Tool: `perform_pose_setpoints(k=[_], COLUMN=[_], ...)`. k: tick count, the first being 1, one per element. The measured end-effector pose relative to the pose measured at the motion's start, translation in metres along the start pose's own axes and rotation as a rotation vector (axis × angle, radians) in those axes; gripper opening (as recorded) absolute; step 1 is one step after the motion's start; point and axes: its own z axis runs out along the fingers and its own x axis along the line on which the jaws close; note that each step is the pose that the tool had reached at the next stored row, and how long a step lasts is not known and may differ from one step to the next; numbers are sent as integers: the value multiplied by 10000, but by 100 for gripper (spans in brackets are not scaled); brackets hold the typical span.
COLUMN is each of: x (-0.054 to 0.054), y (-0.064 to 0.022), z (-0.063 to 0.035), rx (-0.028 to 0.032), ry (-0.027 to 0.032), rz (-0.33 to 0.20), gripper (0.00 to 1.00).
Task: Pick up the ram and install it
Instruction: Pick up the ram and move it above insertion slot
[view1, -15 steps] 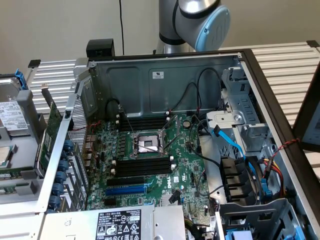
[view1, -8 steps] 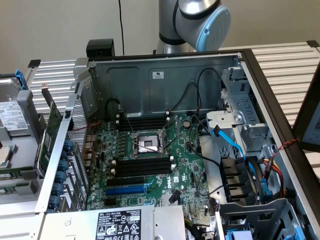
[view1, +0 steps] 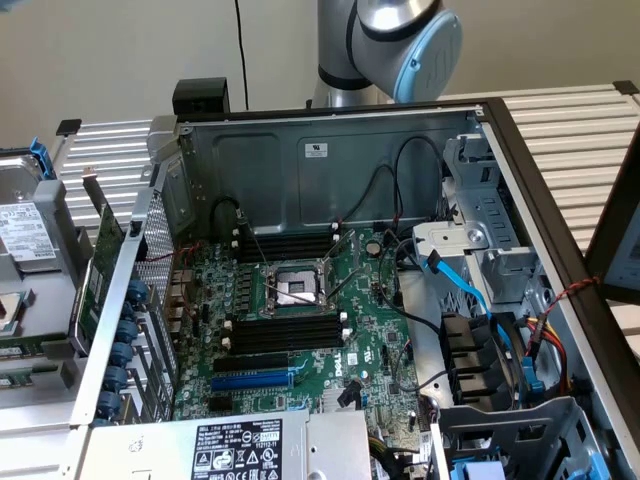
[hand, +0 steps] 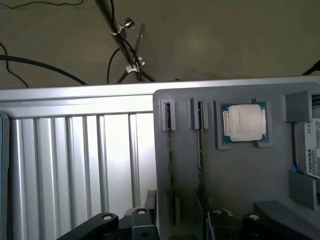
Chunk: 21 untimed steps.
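Gripper (hand: 181, 225) with fingers spread, poised over the grey holder (hand: 240, 175). The ram (hand: 170, 165) stands on edge in a holder slot, between the fingers.

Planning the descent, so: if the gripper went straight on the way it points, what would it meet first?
Probably the gray holder, at the two narrow slots where the ram seems to stand edge-on; the gripper sits over them. Depth is unclear.
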Motion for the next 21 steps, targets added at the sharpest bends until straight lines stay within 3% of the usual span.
perform_pose_setpoints(k=[21], x=[-7], y=[-14], z=[383], rx=[2], ry=[0], rz=[-9], gripper=[42])
